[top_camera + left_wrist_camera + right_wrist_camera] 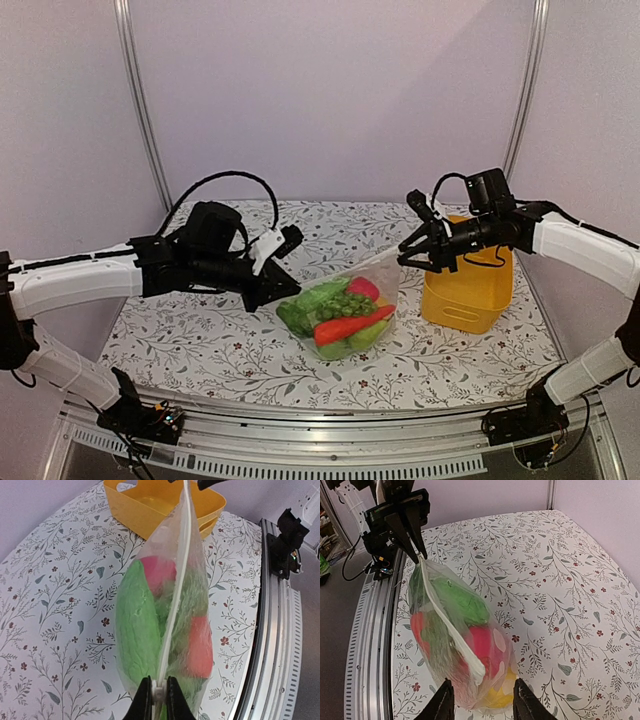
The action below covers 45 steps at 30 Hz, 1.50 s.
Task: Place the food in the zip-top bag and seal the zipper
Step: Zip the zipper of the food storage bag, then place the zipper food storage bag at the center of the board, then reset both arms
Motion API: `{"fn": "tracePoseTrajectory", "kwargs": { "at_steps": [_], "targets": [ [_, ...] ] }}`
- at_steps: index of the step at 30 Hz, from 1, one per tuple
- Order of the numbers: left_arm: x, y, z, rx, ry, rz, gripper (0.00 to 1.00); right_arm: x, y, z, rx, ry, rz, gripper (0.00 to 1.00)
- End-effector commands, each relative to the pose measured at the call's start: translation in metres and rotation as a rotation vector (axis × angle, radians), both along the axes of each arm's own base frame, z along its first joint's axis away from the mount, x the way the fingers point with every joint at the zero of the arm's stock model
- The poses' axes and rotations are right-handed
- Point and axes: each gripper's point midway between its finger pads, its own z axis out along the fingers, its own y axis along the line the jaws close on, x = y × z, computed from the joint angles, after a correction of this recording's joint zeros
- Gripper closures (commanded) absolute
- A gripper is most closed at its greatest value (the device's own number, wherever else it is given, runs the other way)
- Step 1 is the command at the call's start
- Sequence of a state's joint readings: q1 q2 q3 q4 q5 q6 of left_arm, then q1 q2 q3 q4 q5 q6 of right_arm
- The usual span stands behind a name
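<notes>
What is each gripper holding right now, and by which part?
The left gripper pinches the zip-top bag by one end of its zipper. The right gripper is open at the bag's other end, gripping nothing.

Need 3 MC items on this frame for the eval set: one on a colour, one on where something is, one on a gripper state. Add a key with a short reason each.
1. What colour is the bin?
A yellow
B blue
C white

2. Where is the food?
A in the bin
B lying loose outside both
C in the bag

3. What state is the left gripper in?
A open, holding nothing
B shut on the end of the zipper
C shut on the bin rim

Key:
1 A: the top view shows a yellow tub to the right of the bag.
2 C: green and red pieces show through the clear plastic in all three views.
3 B: the left wrist view shows it pinched on the strip's end.
</notes>
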<state>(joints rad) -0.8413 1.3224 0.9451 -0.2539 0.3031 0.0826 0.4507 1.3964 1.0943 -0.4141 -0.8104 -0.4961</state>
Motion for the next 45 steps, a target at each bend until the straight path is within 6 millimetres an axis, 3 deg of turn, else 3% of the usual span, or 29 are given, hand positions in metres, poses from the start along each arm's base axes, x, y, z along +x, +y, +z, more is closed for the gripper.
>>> {"fn": "tracePoseTrajectory", "kwargs": {
  "at_steps": [1, 4, 6, 11, 14, 17, 21, 22, 25, 27, 29, 31, 34, 36, 41, 45],
  "targets": [
    [0.023, -0.006, 0.025, -0.033, -0.074, 0.045, 0.98, 0.005, 0.001, 0.017, 0.004, -0.030, 0.002, 0.58],
    [0.051, -0.018, 0.052, -0.064, -0.149, 0.086, 1.00, 0.016, 0.001, 0.036, 0.004, -0.061, -0.022, 0.53],
    [0.081, -0.030, 0.076, -0.067, -0.203, 0.119, 1.00, 0.025, -0.001, 0.051, 0.002, -0.093, -0.044, 0.49],
    [0.157, -0.023, 0.123, -0.095, -0.247, 0.267, 1.00, 0.053, -0.022, 0.086, 0.015, -0.174, -0.139, 0.43],
    [0.143, -0.028, 0.140, -0.168, -0.281, 0.202, 1.00, 0.062, -0.038, 0.090, 0.004, -0.177, -0.211, 0.43],
    [0.115, -0.029, 0.102, -0.160, -0.204, 0.109, 1.00, 0.053, -0.045, 0.075, -0.017, -0.168, -0.225, 0.42],
    [0.069, -0.032, 0.009, -0.060, -0.001, -0.018, 0.98, 0.039, -0.051, 0.054, -0.026, -0.160, -0.227, 0.42],
    [0.057, -0.036, -0.005, -0.044, 0.029, -0.046, 0.97, 0.037, -0.052, 0.050, -0.030, -0.154, -0.231, 0.42],
    [0.024, -0.045, -0.030, 0.018, 0.100, -0.120, 0.84, 0.033, -0.053, 0.043, -0.035, -0.135, -0.233, 0.41],
    [0.015, -0.046, -0.028, 0.042, 0.101, -0.119, 0.70, 0.031, -0.055, 0.044, -0.033, -0.133, -0.242, 0.41],
    [0.015, -0.042, -0.010, 0.019, 0.064, -0.083, 0.56, 0.031, -0.058, 0.049, -0.033, -0.142, -0.268, 0.40],
    [0.020, -0.033, 0.023, -0.038, -0.019, -0.023, 0.46, 0.034, -0.065, 0.056, -0.040, -0.160, -0.323, 0.34],
    [0.041, -0.011, 0.067, -0.112, -0.159, 0.119, 0.28, 0.051, -0.089, 0.073, -0.053, -0.221, -0.500, 0.02],
    [0.060, 0.007, 0.093, -0.145, -0.244, 0.245, 0.03, 0.058, -0.107, 0.089, -0.008, -0.231, -0.608, 0.01],
    [0.103, 0.056, 0.153, -0.188, -0.408, 0.558, 0.00, 0.071, -0.160, 0.139, 0.066, -0.309, -0.912, 0.01],
    [0.122, 0.090, 0.182, -0.209, -0.503, 0.727, 0.00, 0.081, -0.201, 0.164, 0.094, -0.354, -1.169, 0.01]
  ]
}}
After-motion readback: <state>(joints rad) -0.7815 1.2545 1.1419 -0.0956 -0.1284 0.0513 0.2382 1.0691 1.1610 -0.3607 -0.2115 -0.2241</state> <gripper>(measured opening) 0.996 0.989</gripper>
